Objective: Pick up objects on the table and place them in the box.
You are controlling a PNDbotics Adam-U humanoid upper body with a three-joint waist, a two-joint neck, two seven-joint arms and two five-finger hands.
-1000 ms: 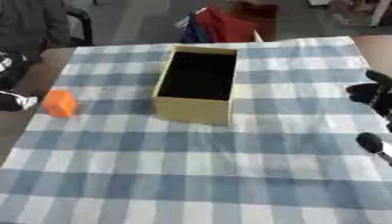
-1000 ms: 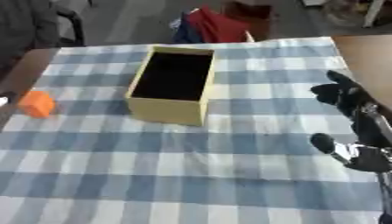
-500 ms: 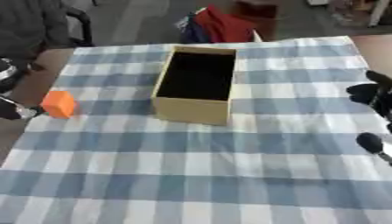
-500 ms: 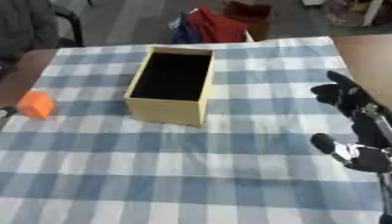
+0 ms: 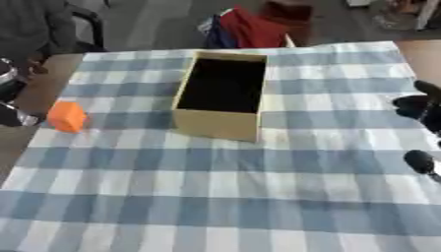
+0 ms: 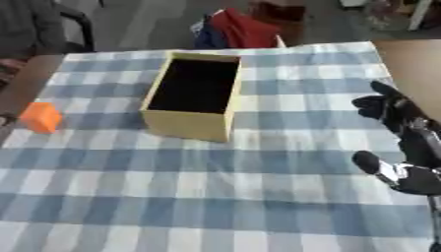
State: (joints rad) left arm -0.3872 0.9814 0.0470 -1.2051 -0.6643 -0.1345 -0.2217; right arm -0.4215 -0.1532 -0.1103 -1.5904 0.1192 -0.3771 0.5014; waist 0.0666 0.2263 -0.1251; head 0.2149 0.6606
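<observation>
open tan box [image 5: 220,96] standing upright near the middle of the desk [image 5: 215,197], dark inside, nothing visible in it. orange block [image 5: 66,116] lying on the checked cloth [image 6: 215,187] near the desk's left edge, well apart from the box, level with its near end. left robot hand [image 5: 12,114] showing only at the left border of the left eye view, just beside the orange block, not seen touching it; cannot tell whether fingers apart or together. right robot hand [image 6: 398,142] over the right side of the desk, fingers spread and relaxed, holding nothing, well apart from the box. red and blue bundle [image 6: 234,28] on the floor beyond the far edge of the desk.
</observation>
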